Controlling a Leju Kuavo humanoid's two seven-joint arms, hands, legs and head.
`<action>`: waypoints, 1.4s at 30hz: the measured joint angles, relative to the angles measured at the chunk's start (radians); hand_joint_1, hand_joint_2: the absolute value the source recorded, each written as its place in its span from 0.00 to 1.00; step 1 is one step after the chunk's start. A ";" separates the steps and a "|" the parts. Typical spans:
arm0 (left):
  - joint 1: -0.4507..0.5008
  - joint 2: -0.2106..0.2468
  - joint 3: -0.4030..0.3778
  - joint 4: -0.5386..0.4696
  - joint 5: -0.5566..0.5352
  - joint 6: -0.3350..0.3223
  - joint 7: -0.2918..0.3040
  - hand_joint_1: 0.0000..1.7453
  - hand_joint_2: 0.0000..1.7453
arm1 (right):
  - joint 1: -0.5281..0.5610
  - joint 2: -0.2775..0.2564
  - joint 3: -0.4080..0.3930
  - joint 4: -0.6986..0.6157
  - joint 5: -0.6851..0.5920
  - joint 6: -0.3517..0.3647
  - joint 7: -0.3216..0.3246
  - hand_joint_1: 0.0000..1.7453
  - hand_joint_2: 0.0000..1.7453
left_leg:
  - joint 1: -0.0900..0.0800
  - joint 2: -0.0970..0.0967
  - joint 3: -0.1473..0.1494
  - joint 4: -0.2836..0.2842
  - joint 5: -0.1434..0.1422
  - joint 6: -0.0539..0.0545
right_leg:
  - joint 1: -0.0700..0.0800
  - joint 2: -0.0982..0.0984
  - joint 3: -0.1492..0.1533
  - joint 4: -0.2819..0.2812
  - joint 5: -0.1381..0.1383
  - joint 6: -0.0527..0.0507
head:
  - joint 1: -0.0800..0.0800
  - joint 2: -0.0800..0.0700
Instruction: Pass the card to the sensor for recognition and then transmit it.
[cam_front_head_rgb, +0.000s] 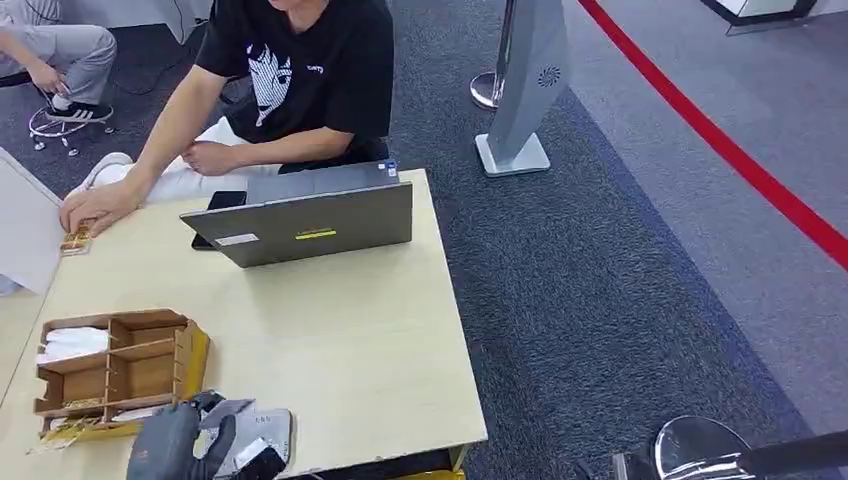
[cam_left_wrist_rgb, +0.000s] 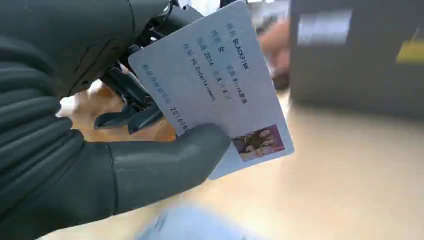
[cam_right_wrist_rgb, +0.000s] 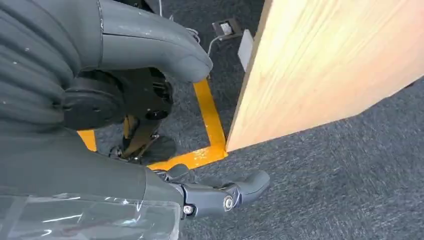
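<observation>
While pinched in the left hand (cam_front_head_rgb: 178, 447) at the near edge of the surface (cam_front_head_rgb: 350, 340): card (cam_left_wrist_rgb: 220, 85), white, printed text and a small colour photo at one corner. Thumb (cam_left_wrist_rgb: 170, 160) pressed on the printed face near one long edge, darker fingers (cam_left_wrist_rgb: 127, 95) behind the back; grasp firm, card tilted, lifted off the surface. Long axis running outward from the palm, most of the card free beyond the thumb, photo end farthest out.

Directly beneath the left hand in the head view: flat pale grey pad (cam_front_head_rgb: 258, 435), probably the sensor; judgement only, no markings legible. If so, card lies just above and close to it, face angle to the pad not readable. Coming move likely a lowering or flattening of the free end over that pad.

Right hand (cam_right_wrist_rgb: 150, 125) hanging off the side of the surface, low over grey carpet and yellow floor tape (cam_right_wrist_rgb: 210, 125); thumb and a finger extended, nothing between them. Left hand therefore the nearer, and the one carrying the card.

Containers: wooden organiser (cam_front_head_rgb: 118, 372) just beside the left hand, divided into compartments. White folded material in the far compartment (cam_front_head_rgb: 72, 342); thin pale items lying in the nearest row; middle compartments apparently bare, shadowed.

Further off: closed-back grey laptop (cam_front_head_rgb: 305, 222) standing open toward a seated person (cam_front_head_rgb: 290, 80), whose hand (cam_front_head_rgb: 95, 208) rests on a small item at the far left corner. Likely recipient for the hand-over.
</observation>
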 joint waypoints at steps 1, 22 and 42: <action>-0.023 -0.012 0.006 -0.037 -0.018 -0.018 0.000 1.00 1.00 | 0.003 0.000 0.001 0.000 0.003 0.002 -0.002 0.00 1.00 | 0.000 0.000 0.000 0.000 0.000 0.000 | 0.000 0.000 0.000 0.000 0.000 0.000 | 0.000 0.000; -0.481 0.028 0.220 -0.012 -0.175 -0.166 0.070 1.00 1.00 | -0.032 0.000 -0.002 0.058 0.127 0.064 -0.014 0.00 1.00 | 0.001 0.000 0.000 0.000 0.002 -0.002 | 0.001 0.001 0.000 0.001 0.001 -0.001 | 0.000 0.000; -0.319 0.015 0.251 -0.161 -0.129 -0.025 -0.100 0.00 1.00 | 0.005 0.000 0.010 0.053 0.039 0.015 -0.034 0.00 1.00 | 0.001 0.001 -0.002 0.000 0.000 -0.001 | 0.001 0.002 0.000 0.001 0.000 -0.001 | 0.000 0.000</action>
